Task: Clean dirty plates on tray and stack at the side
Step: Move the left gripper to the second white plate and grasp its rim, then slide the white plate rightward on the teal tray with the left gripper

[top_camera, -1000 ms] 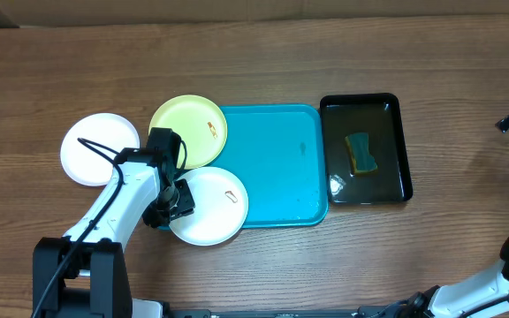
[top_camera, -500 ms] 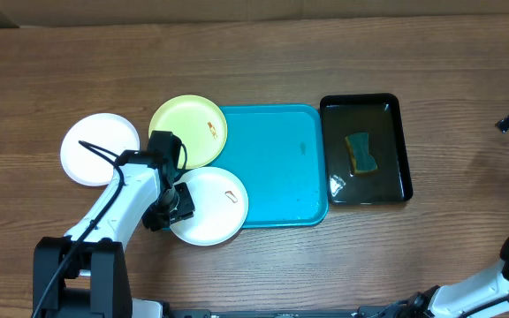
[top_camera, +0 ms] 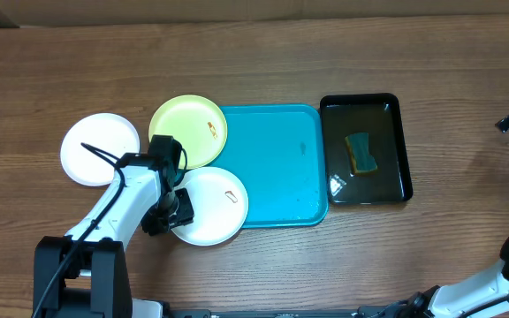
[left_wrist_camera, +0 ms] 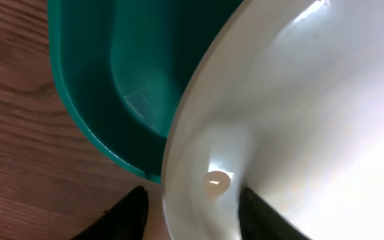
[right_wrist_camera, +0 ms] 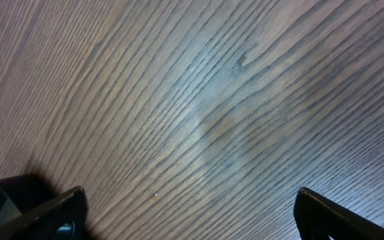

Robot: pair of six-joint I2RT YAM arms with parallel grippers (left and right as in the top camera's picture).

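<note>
Straddling the rim of the white plate (top_camera: 212,205) overhead, left end effector (top_camera: 173,212); tray (top_camera: 277,168) just beyond, under the plate's far edge. Left wrist: fingers (left_wrist_camera: 129,217) either side of the rim, whether clamped unclear. Right wrist: right end effector (right_wrist_camera: 189,212) spread wide above the surface (right_wrist_camera: 212,100).

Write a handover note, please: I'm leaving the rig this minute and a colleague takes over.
Left tool: straddles the rim of the near white plate; grip unclear.
Right tool: open, empty, over the table at far right.
The near white plate overlaps the near-left corner of the turquoise tray. The yellow-green plate, reddish smear on it, overlaps the far-left corner. The second white plate lies on the table, left of both.
The sponge lies in the black tray, right of the turquoise tray.
Done: nothing stacked. Left: probably wipe the smeared plates, then stack all three aside.
</note>
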